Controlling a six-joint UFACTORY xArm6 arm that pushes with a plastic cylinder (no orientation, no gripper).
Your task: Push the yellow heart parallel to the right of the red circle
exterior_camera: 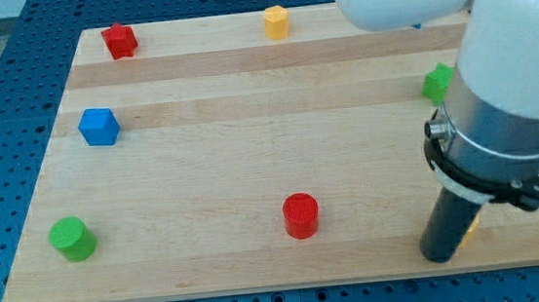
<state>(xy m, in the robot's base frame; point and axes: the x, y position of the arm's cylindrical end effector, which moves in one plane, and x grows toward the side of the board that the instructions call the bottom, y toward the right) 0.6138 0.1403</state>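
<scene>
The red circle [301, 215] stands near the view's bottom, about mid-board. Only a small yellow sliver [472, 225] shows at the bottom right, just behind my rod; its shape is hidden, so I cannot tell whether it is the heart. My tip [442, 256] rests on the board near the bottom edge, touching or almost touching that yellow sliver on its left side, and well to the right of the red circle.
A red star [120, 40] and a yellow hexagon [277, 21] sit along the top edge of the wooden board [248, 133]. A blue cube [99, 127] is at the left and a green circle [72, 238] at the bottom left. A green block [437, 84] is partly hidden by the arm at the right.
</scene>
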